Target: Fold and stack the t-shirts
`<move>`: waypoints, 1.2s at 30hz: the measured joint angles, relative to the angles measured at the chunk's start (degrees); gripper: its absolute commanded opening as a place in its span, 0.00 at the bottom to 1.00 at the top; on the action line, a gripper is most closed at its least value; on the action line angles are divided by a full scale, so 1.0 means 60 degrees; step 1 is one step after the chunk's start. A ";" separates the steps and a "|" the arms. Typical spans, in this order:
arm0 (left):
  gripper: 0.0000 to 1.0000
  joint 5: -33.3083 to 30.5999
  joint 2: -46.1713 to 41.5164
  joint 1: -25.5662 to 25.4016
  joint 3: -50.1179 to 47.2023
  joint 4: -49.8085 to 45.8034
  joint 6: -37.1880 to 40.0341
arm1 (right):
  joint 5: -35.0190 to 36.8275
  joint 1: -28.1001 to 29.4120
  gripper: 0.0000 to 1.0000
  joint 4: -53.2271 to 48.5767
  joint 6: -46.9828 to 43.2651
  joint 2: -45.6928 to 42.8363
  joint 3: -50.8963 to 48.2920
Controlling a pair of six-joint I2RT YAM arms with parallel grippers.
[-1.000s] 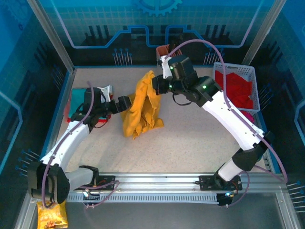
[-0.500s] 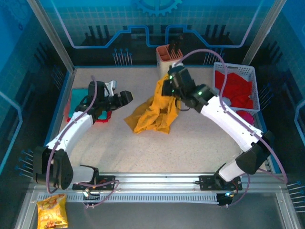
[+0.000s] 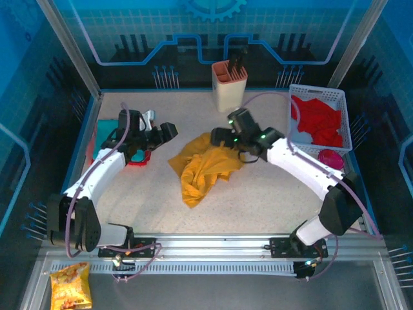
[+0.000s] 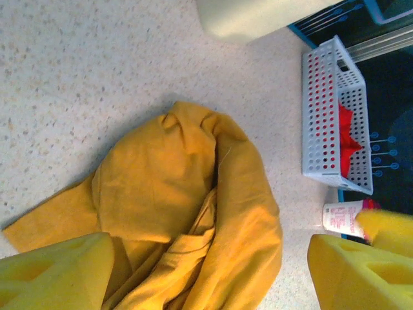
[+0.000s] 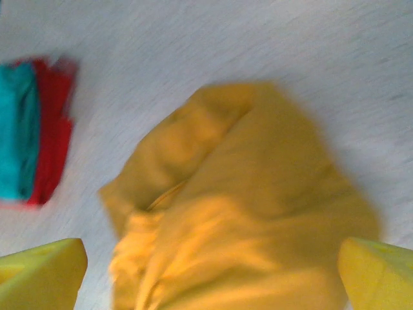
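The mustard-yellow t-shirt [image 3: 203,165] lies crumpled in a heap on the table's middle. My right gripper [image 3: 218,137] hangs over its far right edge, open; in the right wrist view the blurred yellow cloth [image 5: 245,213] lies below the wide-apart fingers [image 5: 42,271]. To the left of the shirt, apart from it, my left gripper [image 3: 169,131] is open, looking across the shirt [image 4: 187,213]. A folded teal shirt [image 5: 16,129] and a red one [image 5: 55,123] are stacked at the table's left [image 3: 103,145], partly under the left arm.
A white basket [image 3: 339,97] at the right edge holds red cloth [image 3: 319,119]. A beige holder [image 3: 230,84] stands at the back. A pink object [image 3: 330,157] lies near the basket. A snack bag [image 3: 71,292] lies off the table, front left.
The right gripper came down and toward the middle and let the yellow shirt drop into a heap. The left gripper had released it and pulled back left, then stayed still.
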 measured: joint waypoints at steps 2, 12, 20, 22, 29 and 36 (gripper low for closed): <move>0.78 0.0011 0.0029 -0.0007 -0.0076 -0.0127 0.0000 | 0.0015 -0.0772 1.00 0.0091 -0.0164 0.0098 0.0000; 0.75 0.0248 -0.0670 -0.1195 -0.3158 0.0149 -0.1326 | -0.0827 -0.3395 0.97 0.0867 -0.0120 0.2131 -0.0474; 0.69 -0.0007 -0.1158 -0.2557 -0.4452 0.0441 -0.2259 | -0.0892 -0.4295 0.97 0.0958 -0.0091 0.3228 -0.0361; 0.66 -0.0084 -0.1253 -0.2794 -0.4568 0.0419 -0.2401 | -0.0863 -0.4572 0.97 0.0947 -0.0091 0.3228 -0.0248; 0.59 -0.0616 -0.1526 -0.3952 -0.4597 -0.0098 -0.2871 | -0.0780 -0.5406 0.97 0.0951 -0.0208 0.3228 0.0229; 0.69 -0.1195 -0.1501 -0.5162 -0.4688 -0.0127 -0.3789 | -0.1832 -0.5442 0.98 0.1013 -0.0943 0.2892 0.0095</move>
